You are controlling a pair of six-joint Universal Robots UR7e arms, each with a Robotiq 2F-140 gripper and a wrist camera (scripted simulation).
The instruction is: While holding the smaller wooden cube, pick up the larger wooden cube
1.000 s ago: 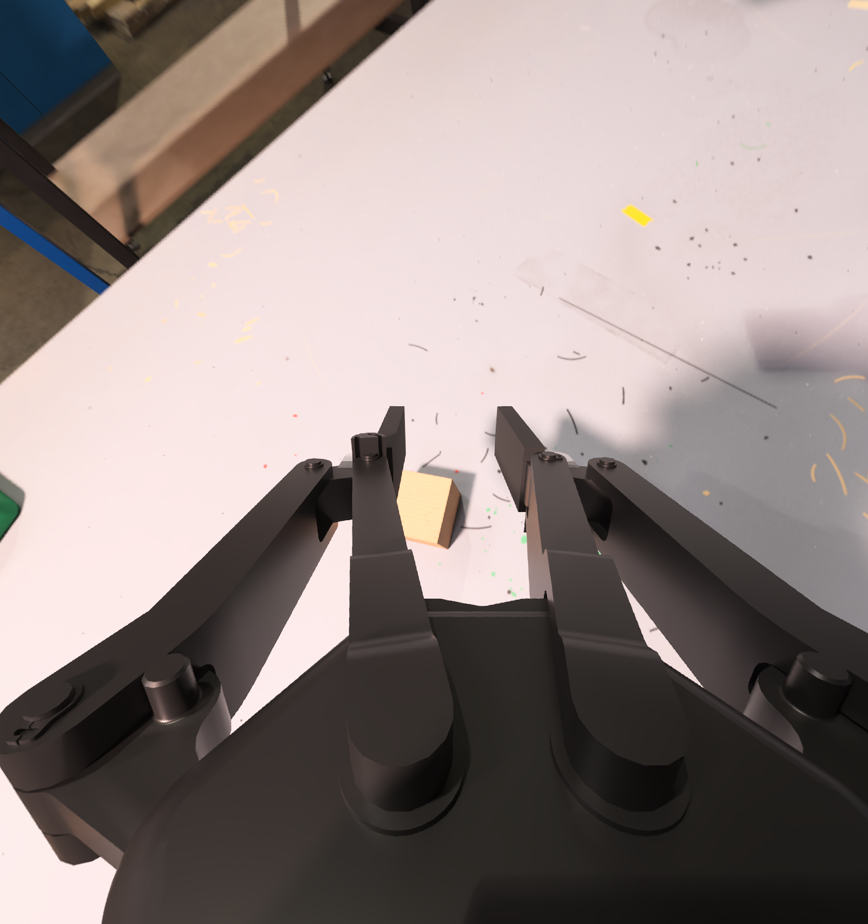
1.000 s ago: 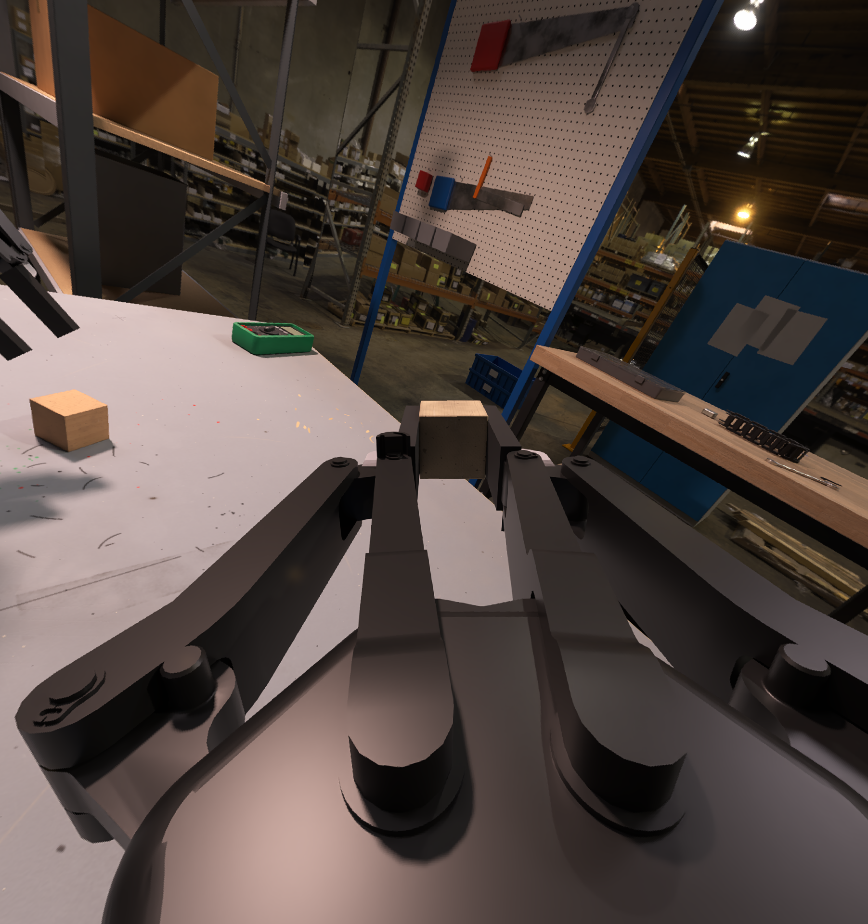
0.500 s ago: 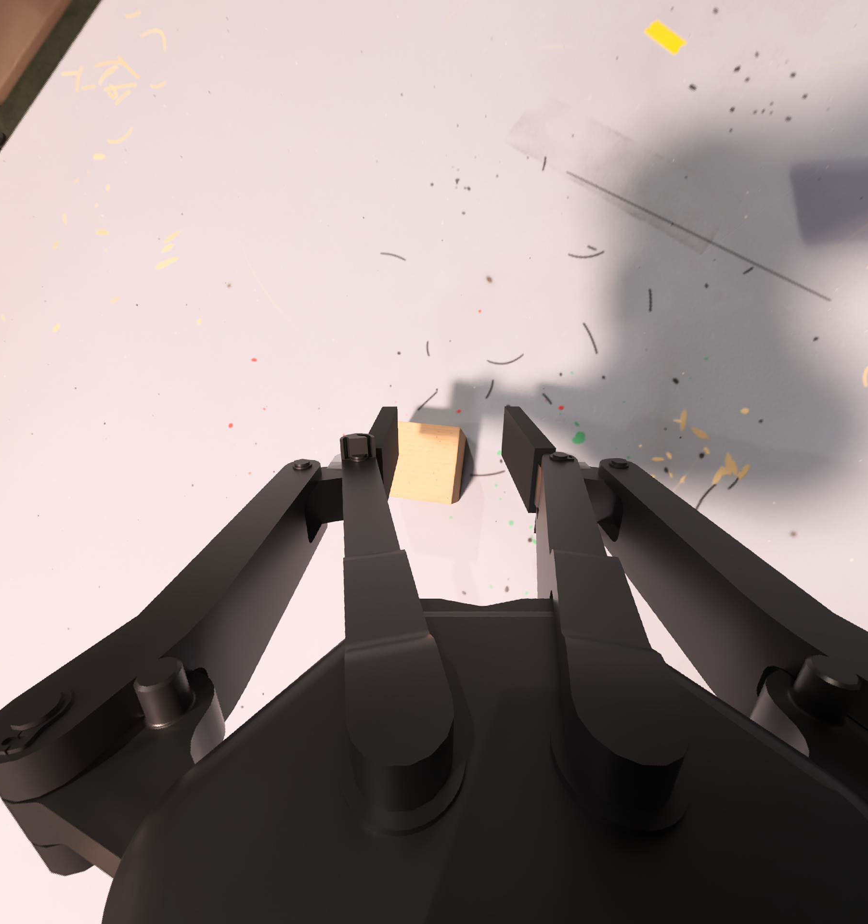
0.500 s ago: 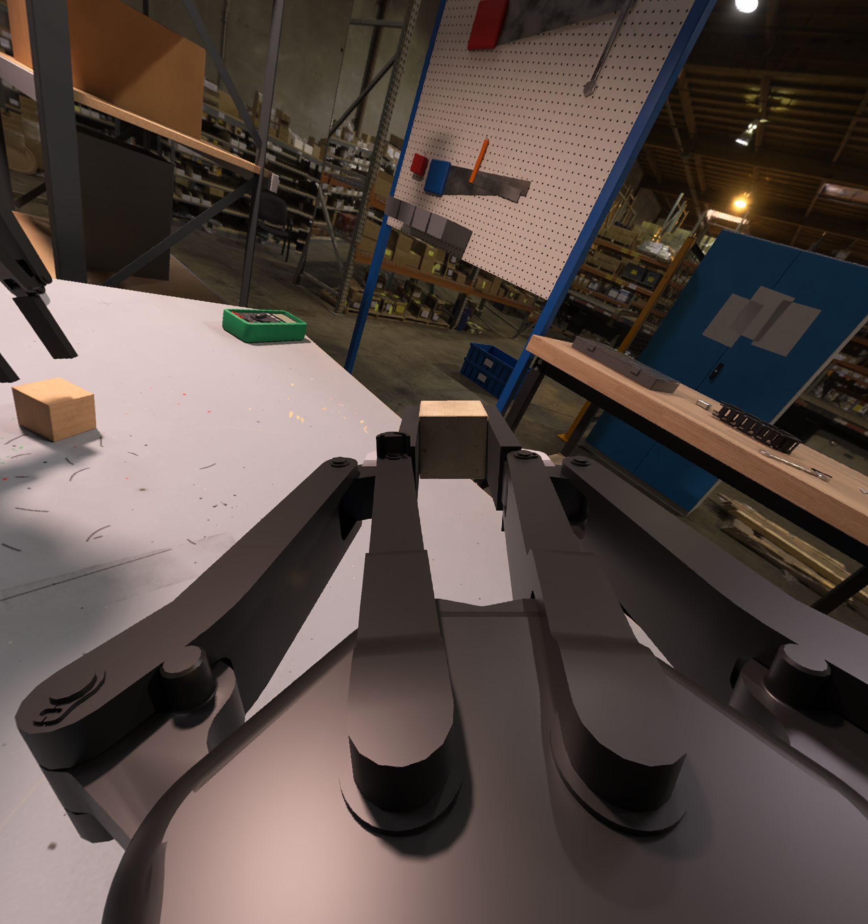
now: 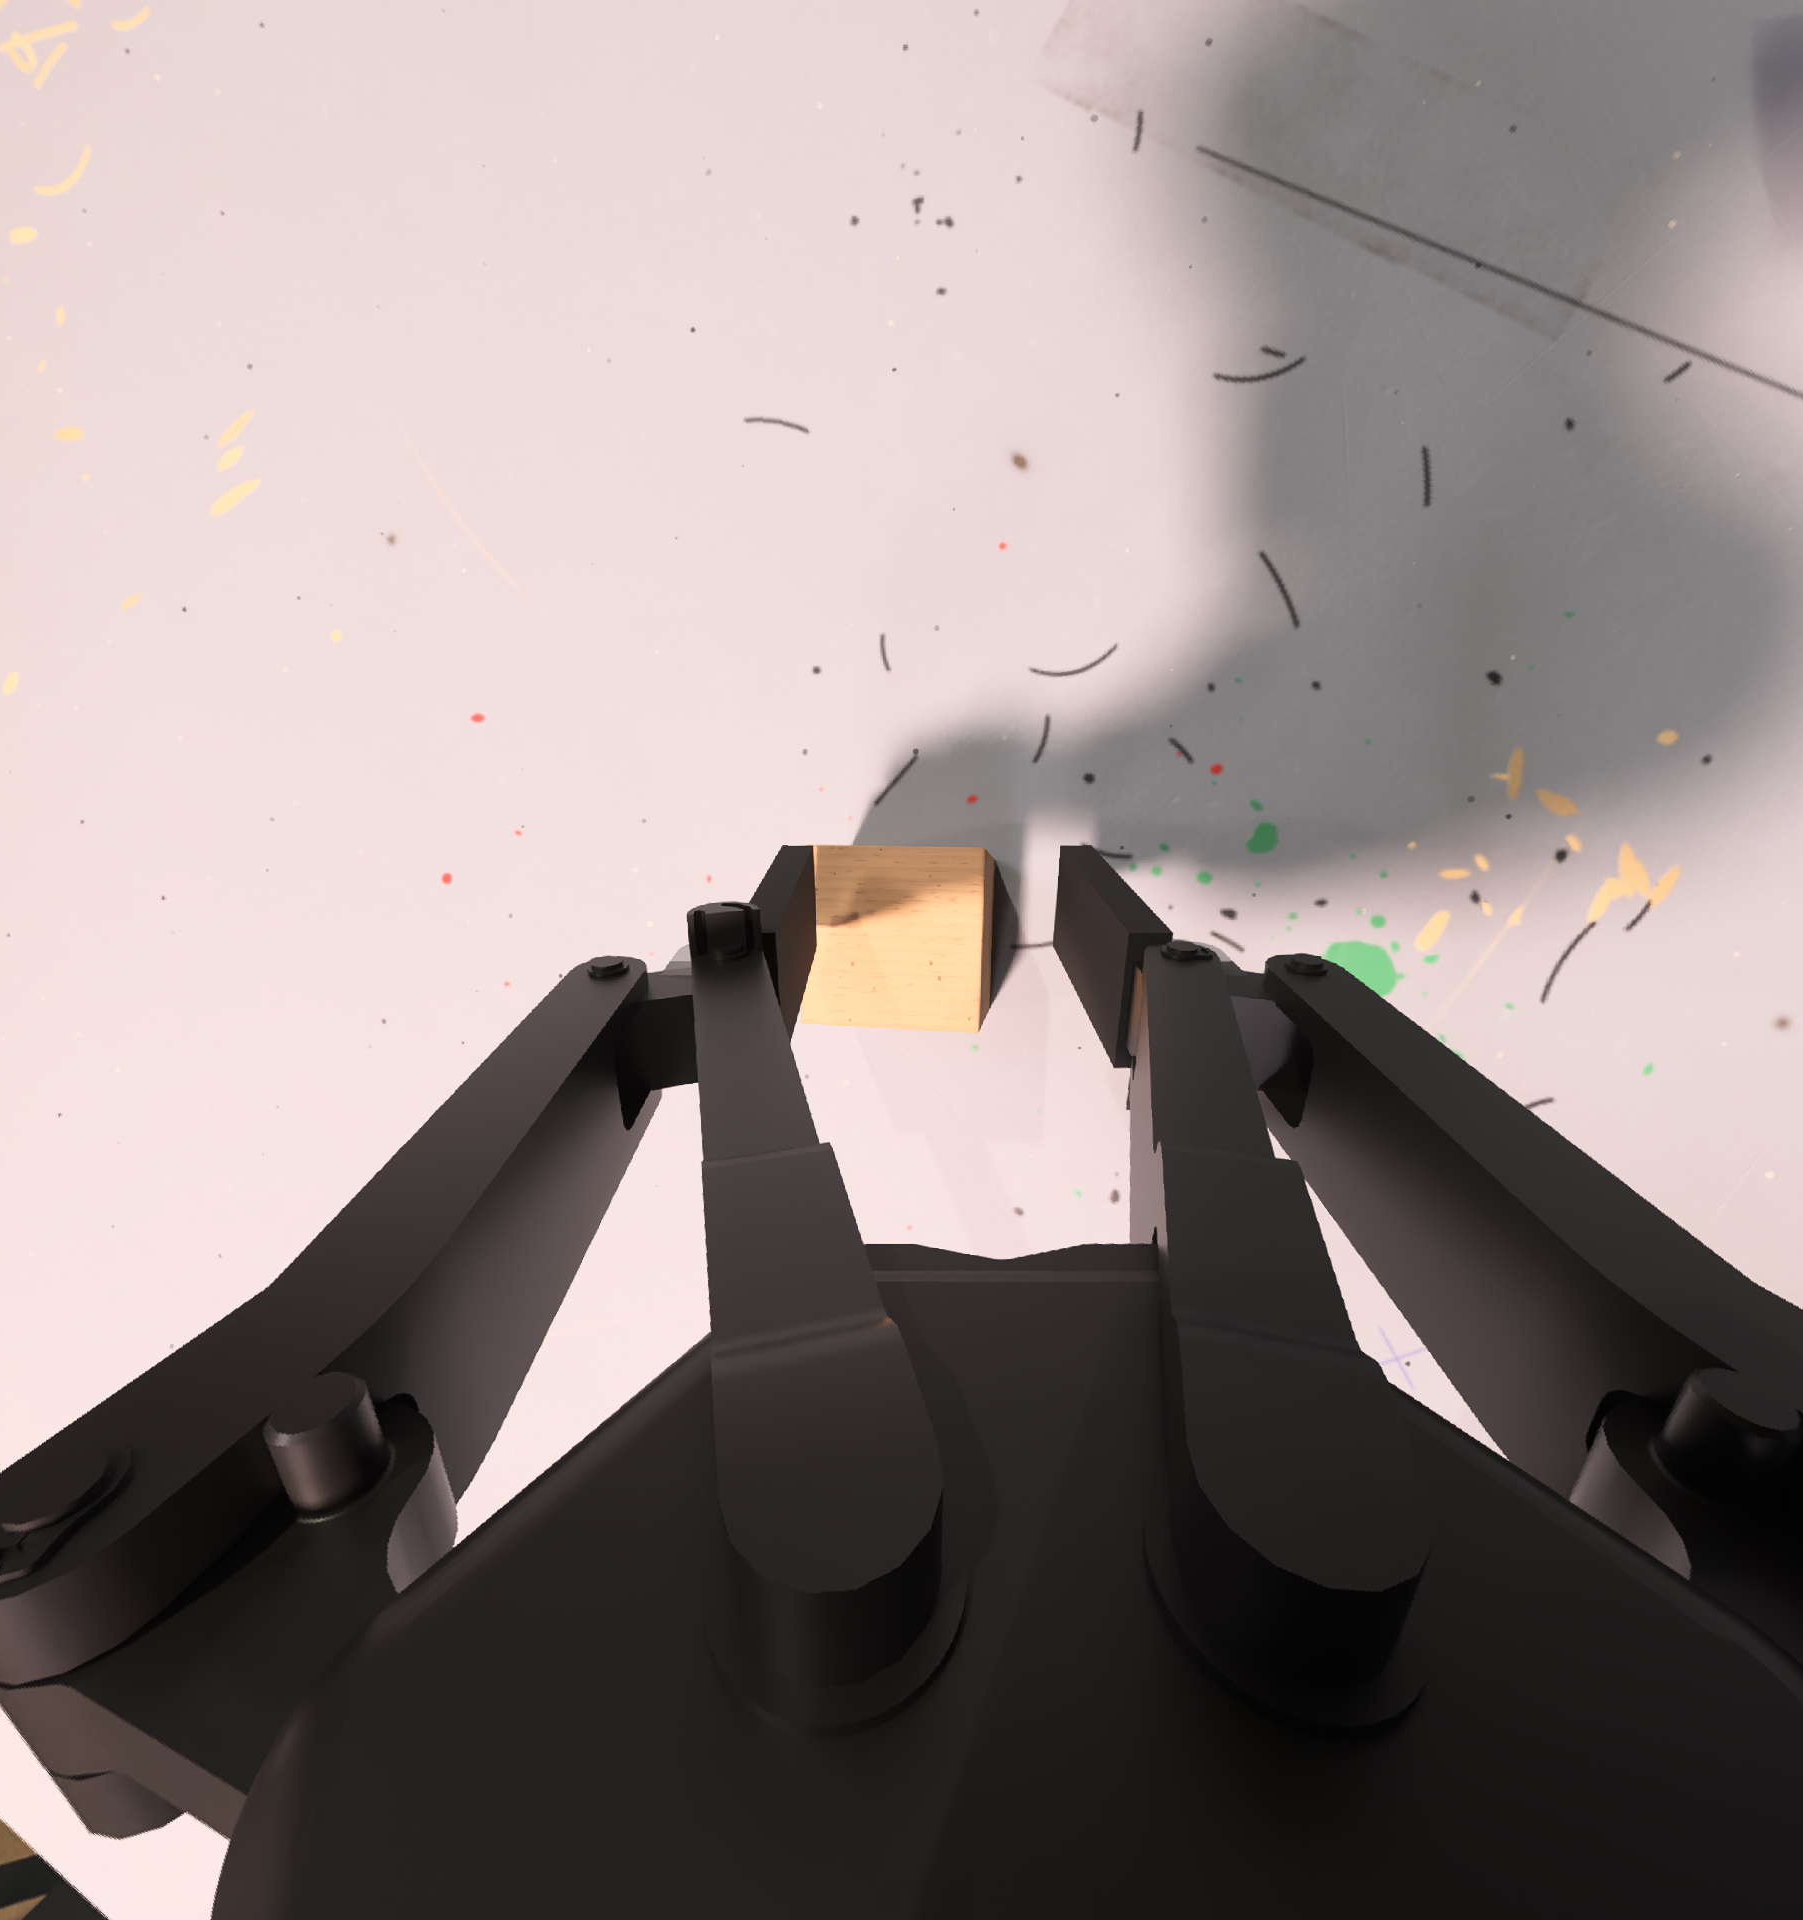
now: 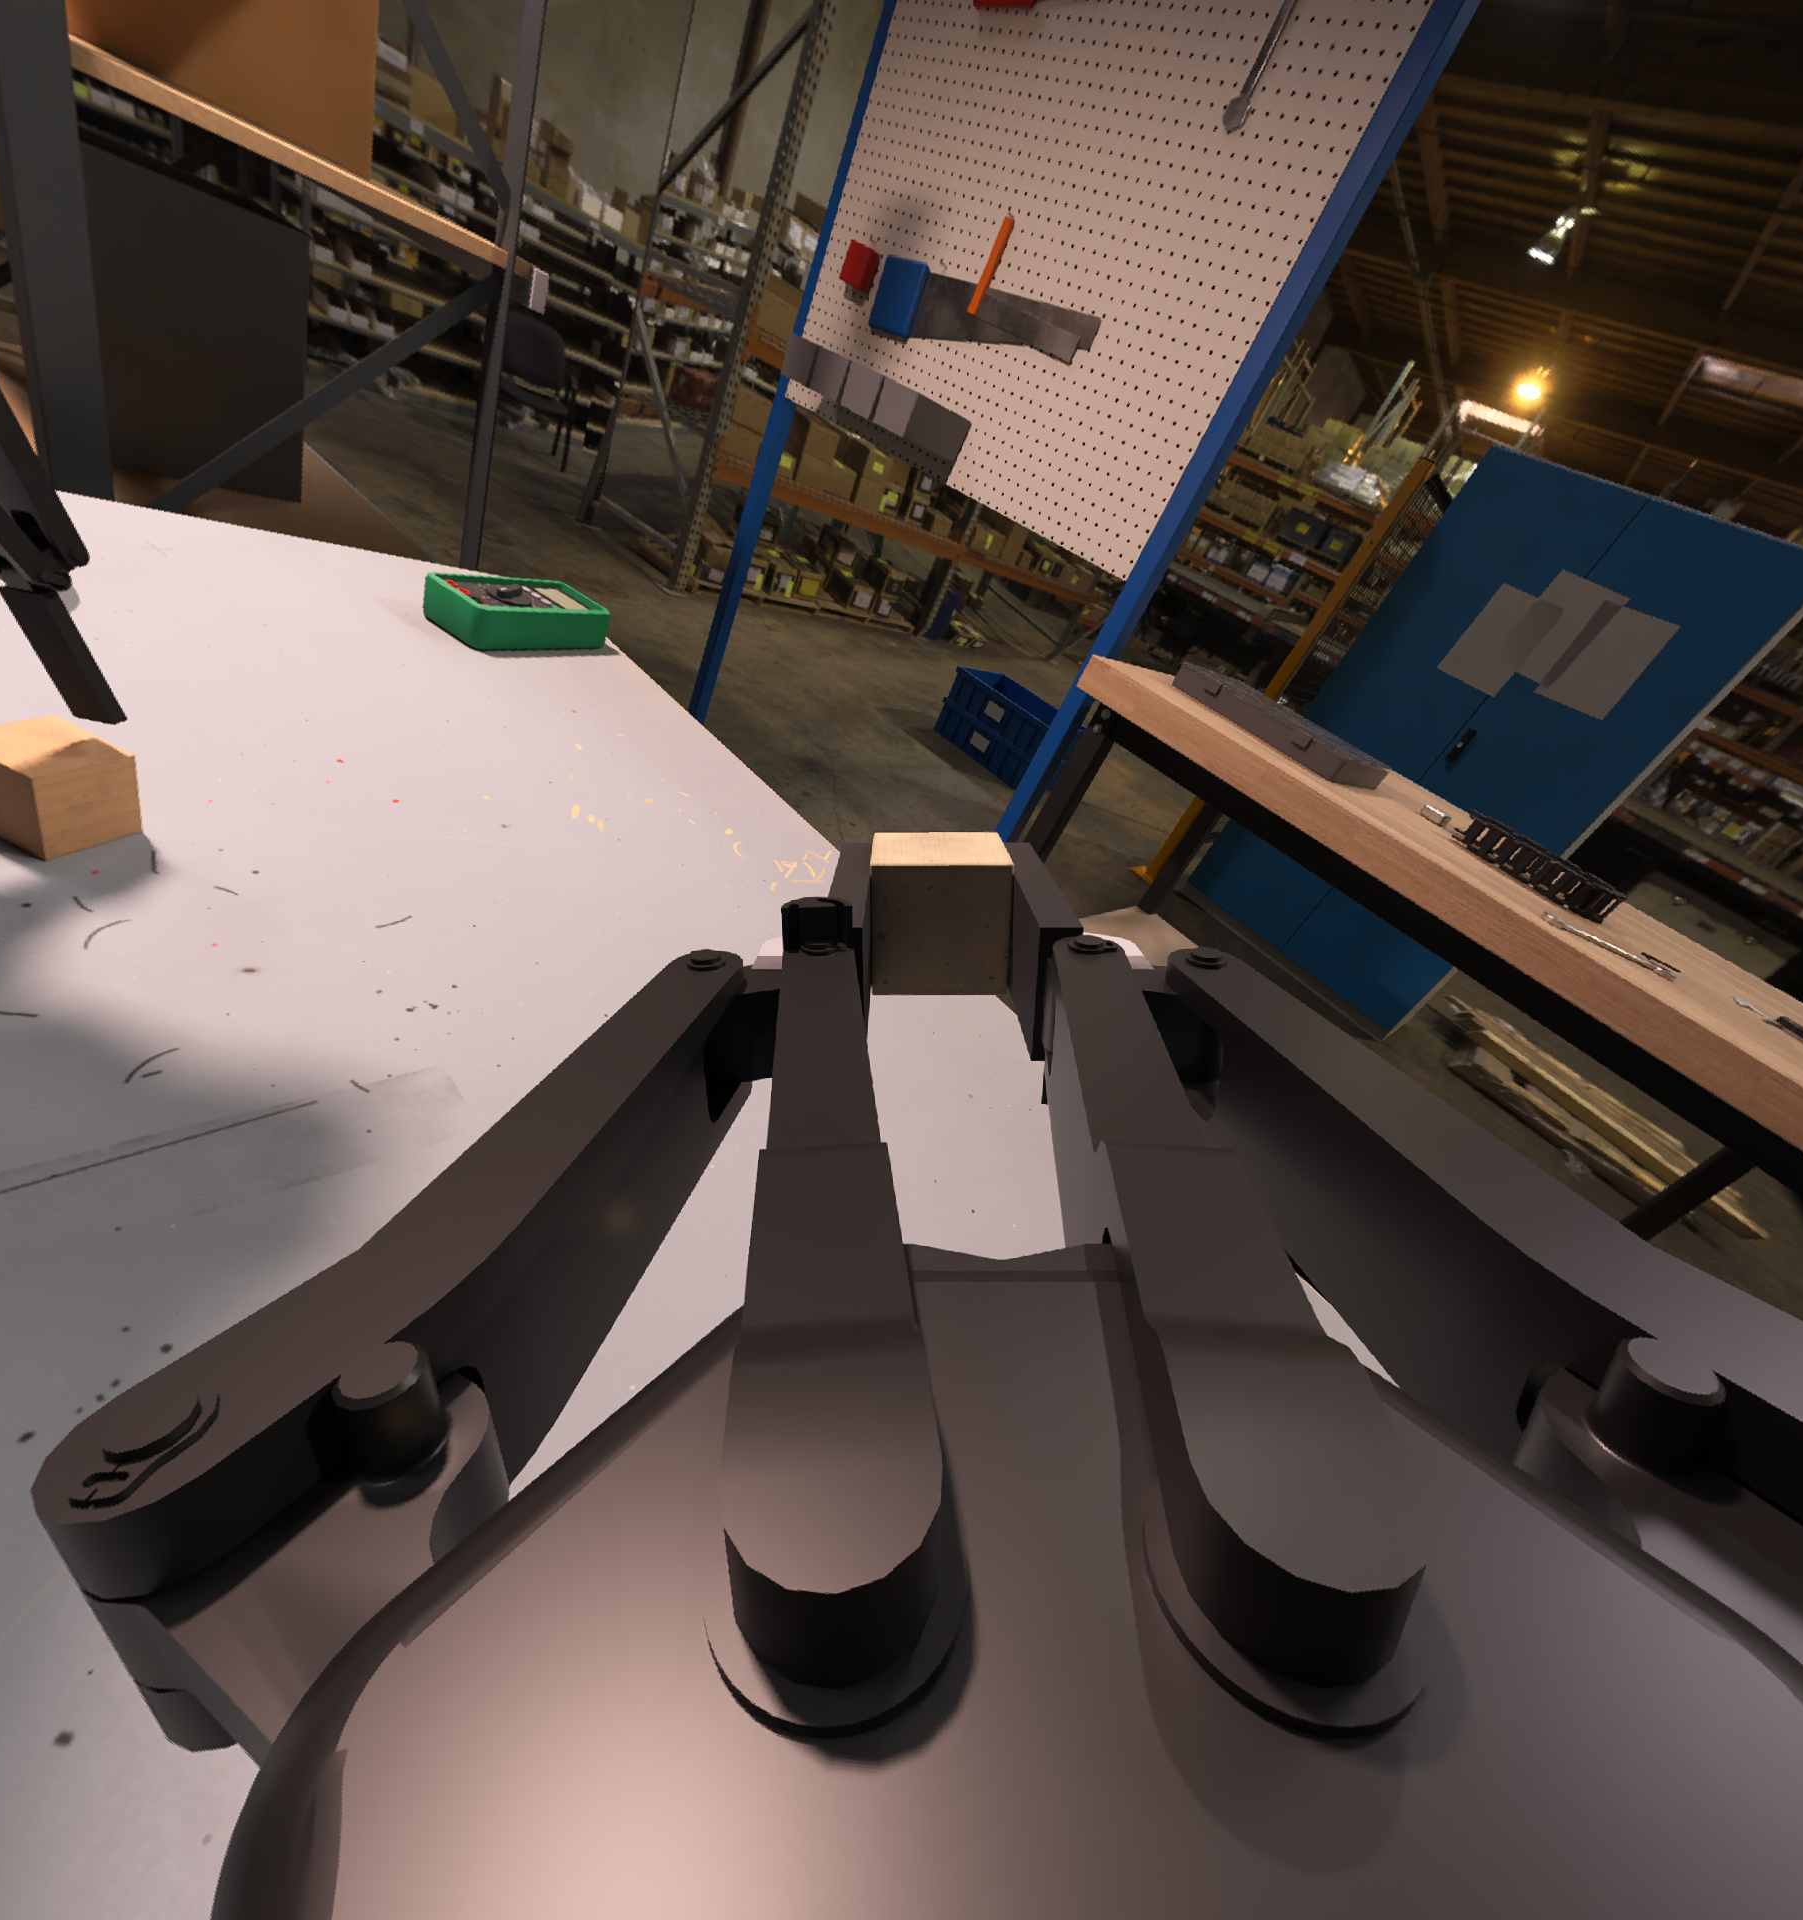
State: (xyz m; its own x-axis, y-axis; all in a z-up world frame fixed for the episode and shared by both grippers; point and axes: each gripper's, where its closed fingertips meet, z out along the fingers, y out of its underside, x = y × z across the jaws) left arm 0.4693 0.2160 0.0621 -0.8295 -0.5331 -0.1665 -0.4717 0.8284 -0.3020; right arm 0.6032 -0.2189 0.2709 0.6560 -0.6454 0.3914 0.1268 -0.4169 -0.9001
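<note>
The larger wooden cube (image 5: 897,940) rests on the white table (image 5: 461,623), between my left gripper's open fingers. The left gripper (image 5: 928,935) is open; its left pad is against or very near the cube's left face, and the right pad stands apart with a gap. The same cube (image 6: 50,784) shows at the far left of the right wrist view, with the left gripper's fingers (image 6: 61,655) coming down around it. My right gripper (image 6: 941,914) is shut on the smaller wooden cube (image 6: 941,909), held above the table's edge.
A green meter (image 6: 515,613) lies near the table's far edge. Beyond the edge stand a pegboard with tools (image 6: 1042,260), a wooden workbench (image 6: 1499,883), a blue cabinet (image 6: 1603,665) and shelving. The table carries paint specks and scratches.
My left gripper has come down and forward, so the larger cube now lies between its open fingers. The right gripper still holds the smaller cube and has shifted slightly.
</note>
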